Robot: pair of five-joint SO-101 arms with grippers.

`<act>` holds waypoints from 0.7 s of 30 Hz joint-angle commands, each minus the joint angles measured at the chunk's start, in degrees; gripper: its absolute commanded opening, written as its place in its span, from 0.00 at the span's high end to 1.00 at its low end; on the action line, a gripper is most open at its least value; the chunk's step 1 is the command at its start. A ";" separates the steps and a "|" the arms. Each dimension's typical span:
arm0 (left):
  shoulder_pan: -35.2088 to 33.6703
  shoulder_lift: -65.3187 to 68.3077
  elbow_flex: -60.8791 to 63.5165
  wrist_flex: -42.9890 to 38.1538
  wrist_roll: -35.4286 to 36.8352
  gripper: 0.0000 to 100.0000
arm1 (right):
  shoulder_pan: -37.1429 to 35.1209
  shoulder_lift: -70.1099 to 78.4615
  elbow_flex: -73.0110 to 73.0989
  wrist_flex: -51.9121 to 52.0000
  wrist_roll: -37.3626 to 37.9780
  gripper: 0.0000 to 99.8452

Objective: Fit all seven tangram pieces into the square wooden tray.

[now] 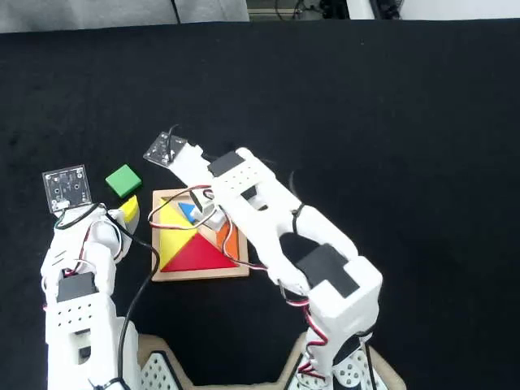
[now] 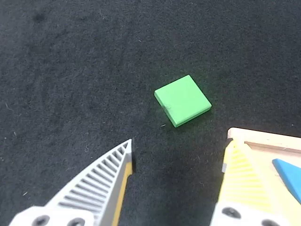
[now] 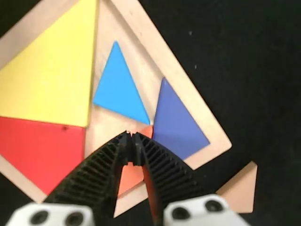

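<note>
Right pincer (image 3: 131, 141) closed, tips together over the orange piece (image 3: 128, 179) in the tray (image 1: 195, 275); I judge it is seating that piece. Left pincer (image 2: 179, 143) gapes empty. Green square (image 2: 182, 100), at ten o'clock of the tray, needs grasping next.

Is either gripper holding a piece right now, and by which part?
Nothing is held. The left gripper is open near the green square; the right gripper is shut, tips together over the orange piece, nothing between them.

Lab: black-cloth table (image 1: 406, 122), loose cables (image 1: 291, 10)
</note>
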 commanded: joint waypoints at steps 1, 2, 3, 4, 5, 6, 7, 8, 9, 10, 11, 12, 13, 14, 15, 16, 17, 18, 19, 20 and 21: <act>-0.75 -0.70 -0.48 -0.70 -0.09 0.70 | -0.79 1.63 -3.12 -1.05 -0.70 0.99; -0.75 -0.70 -0.48 -0.70 -0.09 0.70 | -0.79 2.07 -3.65 -1.05 -0.70 0.99; -0.75 -0.70 -0.48 -0.70 -0.09 0.70 | -0.79 2.68 -4.26 -1.14 -0.70 0.99; -0.75 -0.70 -0.48 -0.70 -0.09 0.70 | -0.79 3.03 -4.79 -1.05 -0.70 0.99; -0.75 -0.70 -0.48 -0.70 -0.09 0.70 | -0.79 3.21 -5.14 -0.70 -0.70 0.99; -0.75 -0.70 -0.48 -0.70 -0.09 0.70 | -0.79 3.30 -5.23 -0.53 -0.70 0.99; -0.75 -0.70 -0.48 -0.70 -0.09 0.70 | -0.79 3.30 -5.23 0.00 -0.70 0.99; -0.75 -0.70 -0.48 -0.70 -0.09 0.70 | -0.79 3.38 -5.23 0.62 -0.70 0.99; -0.75 -0.70 -0.48 -0.70 -0.09 0.70 | -0.79 3.38 -5.05 1.14 -0.70 0.99; -0.75 -0.70 -0.48 -0.62 -0.09 0.70 | -0.62 3.38 -4.97 2.29 -0.70 0.99; -0.75 -0.70 -0.48 -0.62 -0.09 0.70 | -0.53 3.38 -4.70 3.34 -0.70 0.99; -0.75 -0.70 -0.48 -0.62 -0.09 0.70 | -0.44 3.38 -4.53 4.40 -0.70 0.99; -0.75 -0.70 -0.48 -0.62 -0.09 0.70 | -0.44 3.38 -4.35 5.36 -0.62 0.99; -0.75 -0.70 -0.48 -0.62 -0.09 0.70 | -0.44 3.38 -4.35 6.42 -0.62 0.99; -0.75 -0.70 -0.48 -0.62 -0.09 0.70 | -0.44 3.38 -4.35 7.21 -0.62 0.99; -0.75 -0.70 -0.48 -0.62 -0.09 0.70 | -0.44 3.30 -4.44 7.91 -0.62 0.99; -0.75 -0.70 -0.57 -0.62 -0.09 0.70 | -0.44 3.21 -4.70 8.53 -0.53 0.99; -0.75 -0.70 -0.57 -0.62 -0.09 0.70 | -0.44 2.77 -4.70 8.53 -0.53 0.99; -0.75 -0.70 -0.57 -0.62 -0.09 0.70 | -0.44 1.98 -4.62 8.53 -0.53 0.99; -0.75 -0.70 -0.57 -0.62 -0.09 0.70 | -0.44 1.01 -4.53 8.53 -0.62 0.99; -0.75 -0.70 -0.57 -0.62 -0.09 0.70 | -0.44 -0.22 -4.44 8.53 -0.62 0.99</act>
